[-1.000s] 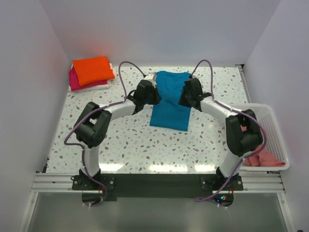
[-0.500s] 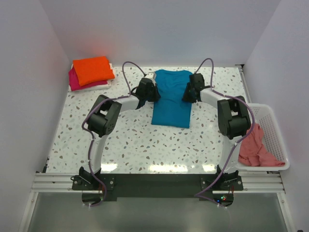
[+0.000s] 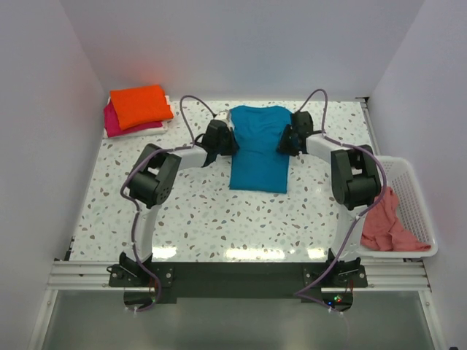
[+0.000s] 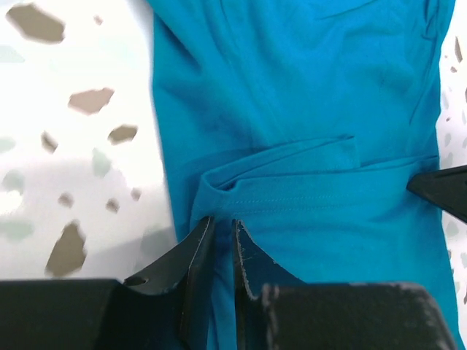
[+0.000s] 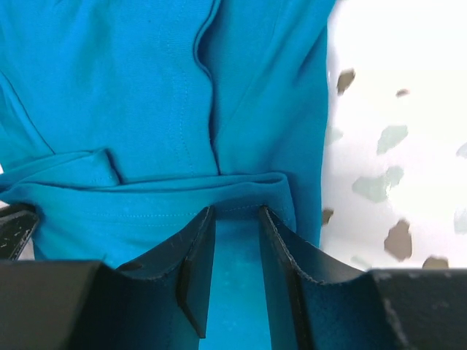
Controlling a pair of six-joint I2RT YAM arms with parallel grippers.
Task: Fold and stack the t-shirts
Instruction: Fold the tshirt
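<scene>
From above, the teal shirt [image 3: 257, 153] is seen lying flat on the far half of the table [image 3: 190, 219]. Its long side runs from far to near, with the neck at the far end. The left gripper [image 3: 221, 137] is set at its left side and the right gripper [image 3: 290, 138] at its right side, both up by the sleeves, so both arms are equally near. Bare table is left on the near side for a fold. The orange shirt [image 3: 139, 104] is stacked on the pink shirt [image 3: 111, 122] in the far left corner, well apart. The salmon shirt [image 3: 387, 226] is kept in the basket [image 3: 417, 182] at the right edge.

In the left wrist view, the tips are almost pressed together, and the folded sleeve edge is not yet pinched between them.

In the right wrist view, the tips are held a little apart with teal cloth in the gap. Whether it is pinched cannot be told.
</scene>
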